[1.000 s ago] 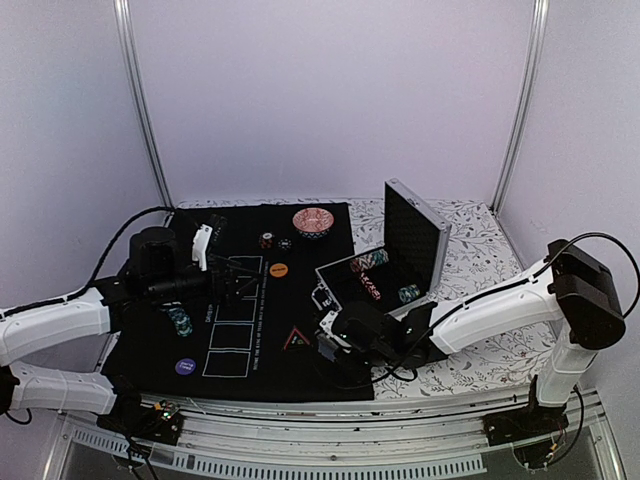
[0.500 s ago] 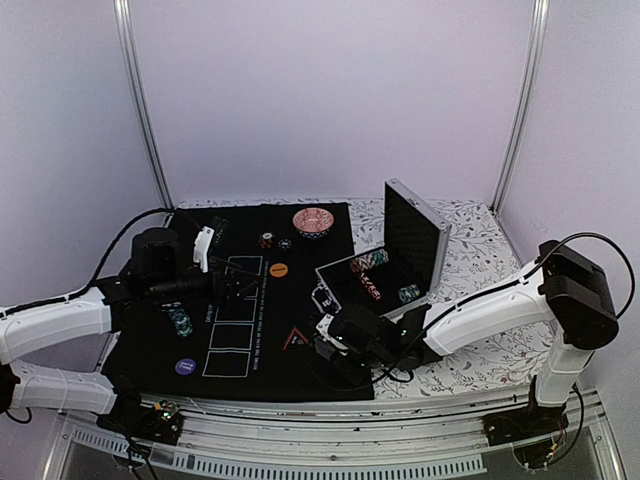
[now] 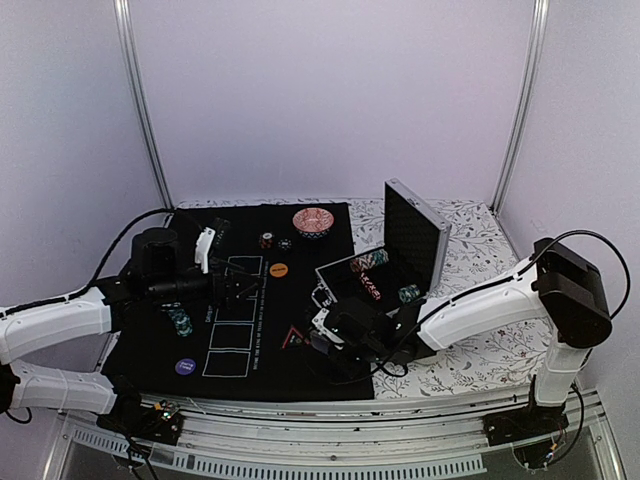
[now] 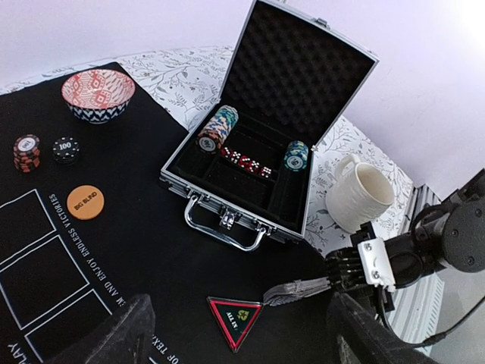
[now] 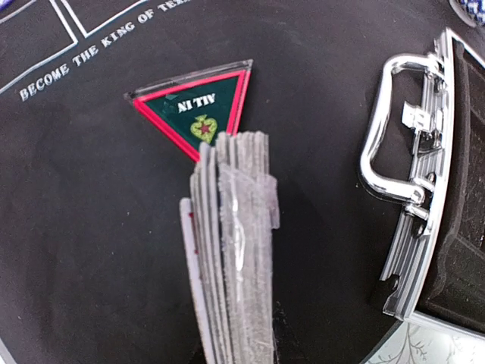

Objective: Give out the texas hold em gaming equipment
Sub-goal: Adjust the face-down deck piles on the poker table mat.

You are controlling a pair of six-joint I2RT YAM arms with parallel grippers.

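Leftmost, the left gripper (image 3: 238,288) is held wide open and empty above the printed boxes of the black mat (image 4: 151,258), presumably ready to receive. Chip stacks (image 4: 27,152) and an orange disc (image 4: 85,202) are set out further back. At centre lies a red-rimmed green triangle marker (image 5: 198,110). Just beside it, the right gripper (image 4: 339,276) is clamped on the playing cards (image 5: 235,250) (held edge-on, low, apparently for dealing). The open case (image 4: 223,220) stands rightmost.

Matt cloth mat (image 4: 144,250), metal case (image 4: 295,68), glossy marker (image 5: 197,114)
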